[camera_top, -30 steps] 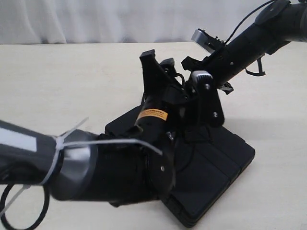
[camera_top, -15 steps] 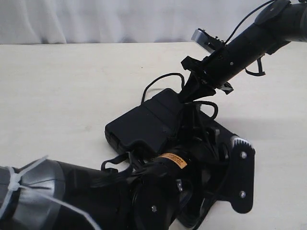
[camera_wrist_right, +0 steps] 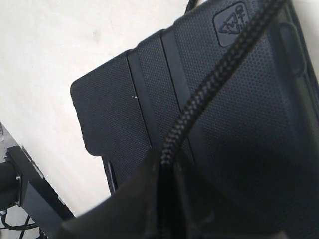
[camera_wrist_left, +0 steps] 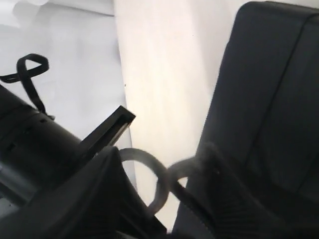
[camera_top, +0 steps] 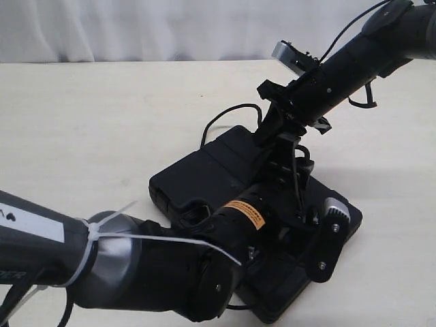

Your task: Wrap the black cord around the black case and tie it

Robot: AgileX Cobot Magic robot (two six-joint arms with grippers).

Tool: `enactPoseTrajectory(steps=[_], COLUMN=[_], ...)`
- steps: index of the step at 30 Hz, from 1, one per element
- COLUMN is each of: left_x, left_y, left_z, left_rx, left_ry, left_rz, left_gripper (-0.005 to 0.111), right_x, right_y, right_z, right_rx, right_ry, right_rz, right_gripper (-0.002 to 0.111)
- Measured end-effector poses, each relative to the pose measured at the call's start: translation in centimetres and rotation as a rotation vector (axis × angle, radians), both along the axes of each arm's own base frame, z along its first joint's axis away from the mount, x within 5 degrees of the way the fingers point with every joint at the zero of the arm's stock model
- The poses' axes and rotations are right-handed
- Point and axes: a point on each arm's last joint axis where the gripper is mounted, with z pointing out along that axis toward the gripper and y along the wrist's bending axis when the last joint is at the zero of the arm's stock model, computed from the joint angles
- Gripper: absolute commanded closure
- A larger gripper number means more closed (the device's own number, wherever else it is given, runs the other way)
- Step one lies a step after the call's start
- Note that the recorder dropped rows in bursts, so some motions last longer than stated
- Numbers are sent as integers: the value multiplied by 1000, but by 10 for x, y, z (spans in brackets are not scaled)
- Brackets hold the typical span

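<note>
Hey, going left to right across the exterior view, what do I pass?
White zip tie on the left arm → black cord curving beyond the black case → silver camera on the right arm.

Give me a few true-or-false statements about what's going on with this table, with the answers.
1. The black case lies flat on the table. True.
2. The right hand pinches the black cord. True.
3. The case's lid stands open. False: it is closed.
4. The cord is a smooth white string. False: it is black and braided.
5. The left hand is far from the case. False: it is right at the case.
</note>
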Motion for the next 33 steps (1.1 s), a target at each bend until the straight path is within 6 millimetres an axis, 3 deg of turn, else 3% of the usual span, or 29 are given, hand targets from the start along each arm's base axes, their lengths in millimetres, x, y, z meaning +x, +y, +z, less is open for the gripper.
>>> enactPoseTrajectory(steps=[4, 8, 12, 20, 25, 33], left_x=[3, 4, 6, 8, 9, 10], left_y=[2, 2, 4, 7, 7, 9], left_z=[0, 1, 2, 3, 3, 12], left_rx=[-5, -13, -34, -52, -54, -111], left_ry=[-1, -5, -12, -1, -2, -7], left_rz=[12, 21, 60, 107, 111, 137], left_gripper=[88, 107, 107, 107, 107, 107], right_x=[0, 0, 3, 6, 8, 21], right_y=[0, 0, 0, -1, -3, -17], right_z=[0, 0, -1, -1, 1, 29], right_rx=[0, 0, -8, -14, -41, -232], right_ry=[0, -10, -37, -76, -108, -188], right_rz=[0, 8, -7, -6, 9, -20], right_gripper=[104, 104, 95, 54, 51, 51])
